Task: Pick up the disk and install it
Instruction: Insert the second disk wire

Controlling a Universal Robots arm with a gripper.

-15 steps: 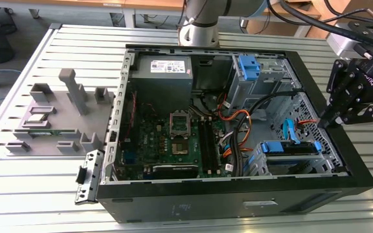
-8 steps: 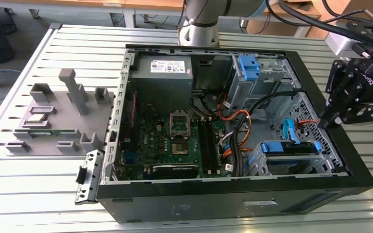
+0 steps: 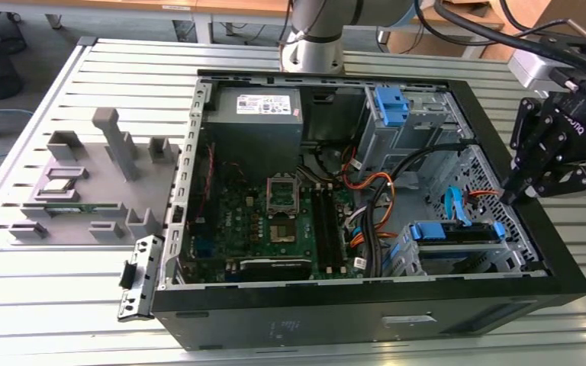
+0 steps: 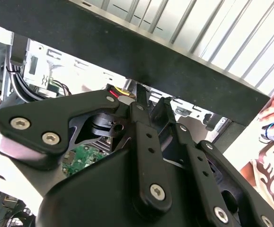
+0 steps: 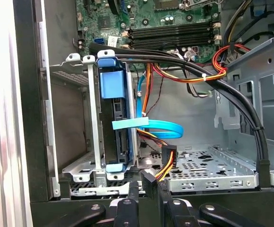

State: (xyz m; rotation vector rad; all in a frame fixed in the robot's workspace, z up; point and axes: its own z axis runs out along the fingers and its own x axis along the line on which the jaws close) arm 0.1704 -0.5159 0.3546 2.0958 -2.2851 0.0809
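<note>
Disk (image 5: 114, 126) sits in bay (pincer (image 3: 525, 189) nearby).

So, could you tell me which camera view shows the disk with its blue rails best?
The first wrist view: the disk stands close up, seated on edge in its metal bay, blue rails at both ends. The exterior view shows the disk small, in the case's lower bay. The second wrist view shows the gripper instead.

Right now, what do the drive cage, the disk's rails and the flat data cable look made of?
Drive cage: bare sheet metal, dull silver, with folded, perforated tabs. Disk's rails: apparently moulded blue plastic, smooth and evenly coloured. Flat data cable: flexible light-blue plastic sheath, bent in a loop.
</note>
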